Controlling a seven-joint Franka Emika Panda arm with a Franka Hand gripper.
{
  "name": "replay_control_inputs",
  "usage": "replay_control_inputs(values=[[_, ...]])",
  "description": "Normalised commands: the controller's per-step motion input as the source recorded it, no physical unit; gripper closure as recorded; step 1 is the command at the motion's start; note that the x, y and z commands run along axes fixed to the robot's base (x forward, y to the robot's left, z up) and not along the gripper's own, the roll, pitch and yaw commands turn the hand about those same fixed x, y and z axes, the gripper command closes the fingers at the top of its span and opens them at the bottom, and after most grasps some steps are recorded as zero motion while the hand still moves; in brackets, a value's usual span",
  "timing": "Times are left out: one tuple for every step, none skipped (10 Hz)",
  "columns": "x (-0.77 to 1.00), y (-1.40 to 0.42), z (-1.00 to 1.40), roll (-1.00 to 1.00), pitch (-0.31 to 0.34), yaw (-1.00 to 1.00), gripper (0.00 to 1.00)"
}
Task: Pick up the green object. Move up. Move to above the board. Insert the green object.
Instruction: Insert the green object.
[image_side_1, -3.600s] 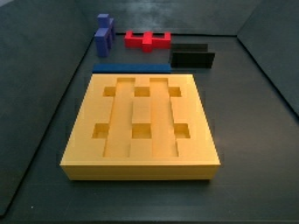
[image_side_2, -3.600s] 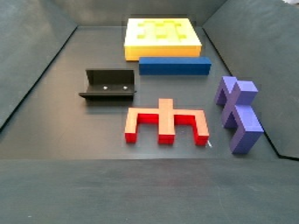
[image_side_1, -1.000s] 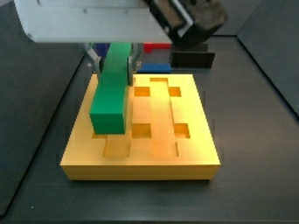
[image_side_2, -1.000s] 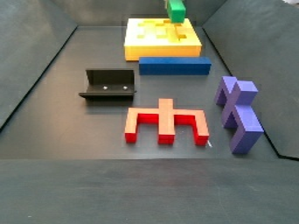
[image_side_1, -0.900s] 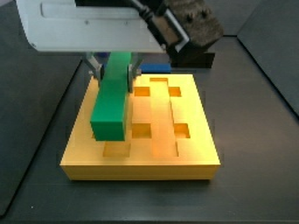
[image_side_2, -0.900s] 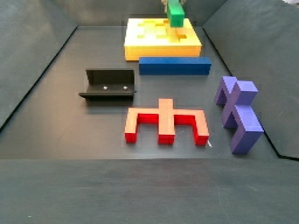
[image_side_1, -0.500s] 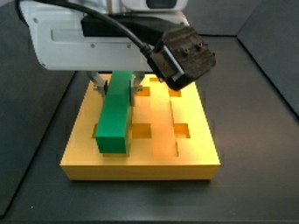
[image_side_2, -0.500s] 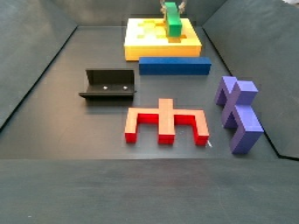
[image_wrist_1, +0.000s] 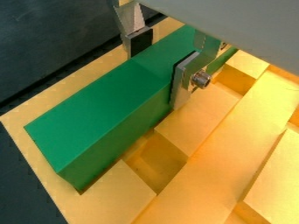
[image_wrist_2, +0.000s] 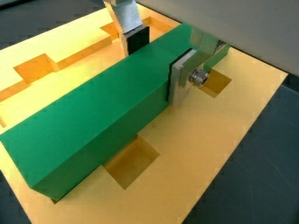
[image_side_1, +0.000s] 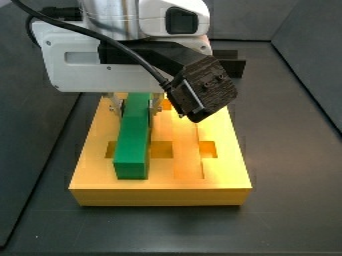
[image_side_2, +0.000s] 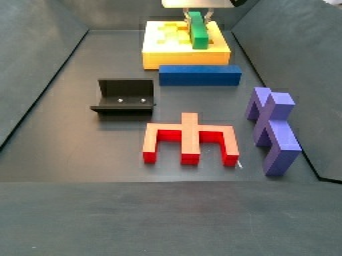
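Note:
The green object (image_wrist_1: 100, 127) is a long bright green bar, and my gripper (image_wrist_1: 160, 61) is shut on it near its middle, silver fingers pressed to both long sides. Both wrist views show it lying lengthwise over the orange-yellow board (image_wrist_2: 228, 144), with square holes beside and under it. In a side view the green object (image_side_1: 134, 140) runs along the board's (image_side_1: 201, 178) left row of holes, its near end down at the top surface. The gripper (image_side_1: 135, 100) is mostly hidden under the arm's white body. From the far side view the green object (image_side_2: 199, 30) rests on the board (image_side_2: 163, 45).
A flat blue bar (image_side_2: 201, 75) lies against the board's near edge. The black fixture (image_side_2: 123, 97) stands left of centre, a red comb-shaped piece (image_side_2: 191, 140) in front, one purple piece (image_side_2: 274, 130) at the right. Dark walls enclose the floor.
The gripper has come down with the green object. The bar's near end dropped from above the board to the level of its top surface.

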Motion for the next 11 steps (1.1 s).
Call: replay_control_inputs(values=[[0.0,0.08,-0.02,0.07,-0.067,0.07,1.0],[-0.03,0.0,-0.13,0.15,-0.084,0.02,1.0],[0.0,0.05,-0.04,0.25,0.0,0.0,1.0],[-0.03,0.0,-0.07,0.23,0.0,0.0,1.0],[-0.01,0.0,-0.06,0.25,0.0,-0.02,1.0],[-0.13,0.0,-0.08,0.28,0.0,-0.09,1.0],[-0.1,-0.05,-0.04,0.27,0.0,-0.11,1.0],[-0.03,-0.07,-0.01,0.26,0.0,-0.11,1.0],[0.0,-0.07,0.0,0.28,0.0,-0.12,1.0],[-0.05,-0.09,0.0,0.35,0.0,0.0,1.0],[-0.01,-0.07,-0.01,0.32,0.0,-0.04,1.0]])
